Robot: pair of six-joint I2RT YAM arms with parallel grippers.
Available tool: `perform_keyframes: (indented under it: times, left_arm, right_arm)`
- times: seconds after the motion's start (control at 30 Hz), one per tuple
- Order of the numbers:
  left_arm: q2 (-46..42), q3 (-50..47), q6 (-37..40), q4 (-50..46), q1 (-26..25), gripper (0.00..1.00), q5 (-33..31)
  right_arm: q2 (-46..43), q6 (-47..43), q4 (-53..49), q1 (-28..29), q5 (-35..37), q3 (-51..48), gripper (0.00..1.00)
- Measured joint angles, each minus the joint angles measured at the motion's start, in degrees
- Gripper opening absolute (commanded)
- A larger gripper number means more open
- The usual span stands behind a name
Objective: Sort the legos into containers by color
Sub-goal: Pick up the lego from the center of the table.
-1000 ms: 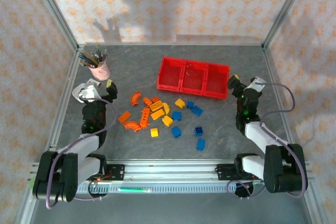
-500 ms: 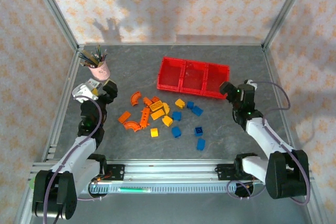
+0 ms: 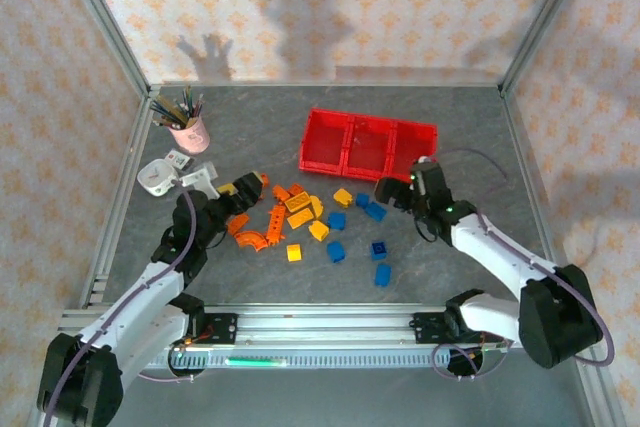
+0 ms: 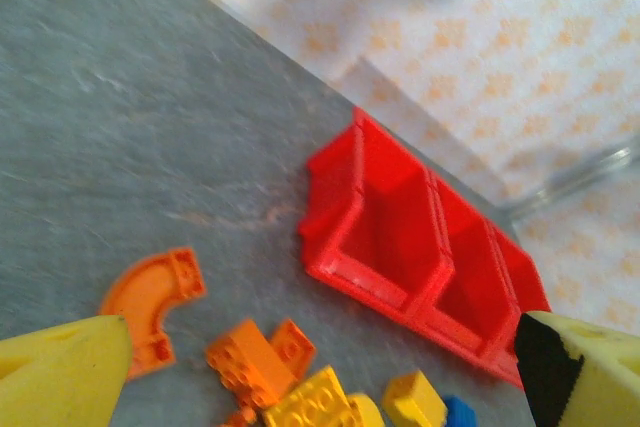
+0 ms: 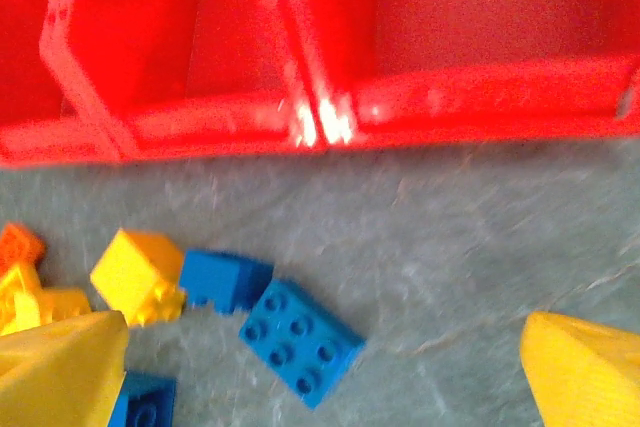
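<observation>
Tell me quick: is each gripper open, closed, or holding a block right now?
Left gripper: open, holding nothing.
Right gripper: open, holding nothing.

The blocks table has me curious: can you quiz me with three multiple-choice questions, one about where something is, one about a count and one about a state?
1. Where is the pink cup?
A. left of the red bins, apart from them
B. inside a bin
C. between the arm bases

2. How many compartments do the bins have?
A. two
B. three
C. five

3. How is the right claw?
A. shut on a blue block
B. shut on a pencil
C. open, holding nothing

Answers:
1. A. The top view shows the cup at the far left, with bare tabletop between it and the bins.
2. B. Two dividing walls split the red row into three.
3. C. The right wrist view shows its two yellow fingers wide apart, with nothing gripped between them.
</observation>
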Motion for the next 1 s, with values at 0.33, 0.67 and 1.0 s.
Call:
perform_keyframes:
  times: [0.33,0.67,1.0]
  left_arm:
    - [3.0,2.9,-3.8,-5.4,-16.3,0.99,-5.7]
    - [8.3,3.2,-6.6,-5.1,-21.6,0.99,-9.5]
    - [9.3,3.5,-6.8,-4.7,-21.9,0.99,-10.7]
  right_arm:
    - [11.2,-3.3,-1.1,8.2,1.2,2.5,0.93]
    - [20.4,-8.2,-0.7,8.8,3.9,8.8,0.85]
    - [22.8,-9.9,-0.4,11.6,2.9,8.9,0.70]
